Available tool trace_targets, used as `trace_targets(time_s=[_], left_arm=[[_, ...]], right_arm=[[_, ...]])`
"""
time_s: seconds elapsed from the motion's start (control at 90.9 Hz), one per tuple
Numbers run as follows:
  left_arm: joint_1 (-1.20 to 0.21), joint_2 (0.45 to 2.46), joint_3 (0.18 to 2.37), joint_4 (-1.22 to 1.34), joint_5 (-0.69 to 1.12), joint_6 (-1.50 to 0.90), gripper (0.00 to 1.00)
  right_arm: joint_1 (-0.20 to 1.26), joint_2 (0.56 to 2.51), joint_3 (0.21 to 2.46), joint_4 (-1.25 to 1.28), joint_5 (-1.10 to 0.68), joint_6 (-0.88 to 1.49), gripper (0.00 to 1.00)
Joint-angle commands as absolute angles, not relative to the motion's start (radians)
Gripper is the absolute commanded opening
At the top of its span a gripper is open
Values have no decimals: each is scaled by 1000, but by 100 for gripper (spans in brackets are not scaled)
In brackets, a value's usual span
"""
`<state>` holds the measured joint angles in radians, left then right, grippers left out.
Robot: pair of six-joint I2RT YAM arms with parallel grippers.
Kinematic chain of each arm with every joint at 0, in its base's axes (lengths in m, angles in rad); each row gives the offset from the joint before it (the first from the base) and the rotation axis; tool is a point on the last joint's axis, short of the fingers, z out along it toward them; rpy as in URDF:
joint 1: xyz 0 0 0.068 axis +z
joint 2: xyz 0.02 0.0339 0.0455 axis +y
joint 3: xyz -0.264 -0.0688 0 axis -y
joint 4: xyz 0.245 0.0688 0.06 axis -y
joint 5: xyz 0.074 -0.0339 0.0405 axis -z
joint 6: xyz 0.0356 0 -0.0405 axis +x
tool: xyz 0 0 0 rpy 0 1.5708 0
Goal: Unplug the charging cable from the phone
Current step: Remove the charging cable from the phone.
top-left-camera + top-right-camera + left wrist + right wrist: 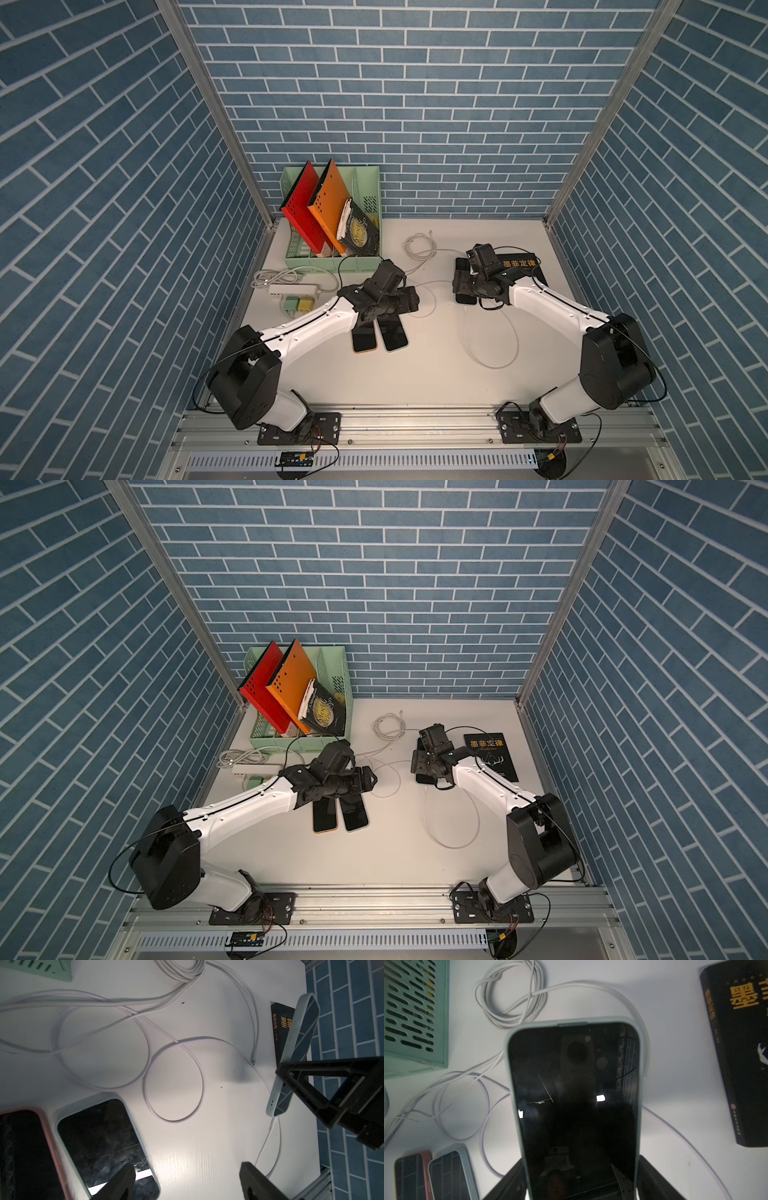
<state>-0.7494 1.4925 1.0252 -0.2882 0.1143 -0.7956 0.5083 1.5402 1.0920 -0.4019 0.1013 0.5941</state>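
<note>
Phone (575, 1105): raised at a tilt off the tabletop (415, 374), just beside the black book (492, 756).
Right tool (580, 1163): clamped on the phone's two long edges.
Charging cable (271, 1126): its end looks seated in the phone's lower edge, so not out yet.
Left tool (189, 1166): spread wide and empty, farther from the book than the phone is.
Done: phone secured.
Left: pinch the cable end and pull it free.
</note>
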Motion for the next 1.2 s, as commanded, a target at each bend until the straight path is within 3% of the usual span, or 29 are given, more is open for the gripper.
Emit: trace_targets(time_s=[0.0, 0.484, 0.825, 1.188], left_arm=[[-790, 1530, 1053, -205, 132, -788, 81], [-918, 1736, 1152, 10, 168, -738, 74], [-933, 1832, 1232, 9, 178, -718, 69], [-941, 1880, 1292, 11, 191, -710, 58]], right_arm=[[474, 1522, 1129, -349, 91, 656, 6], [379, 1461, 1085, -238, -39, 778, 4], [374, 1412, 1042, -210, -70, 818, 3], [375, 1375, 1008, -201, -72, 831, 2]])
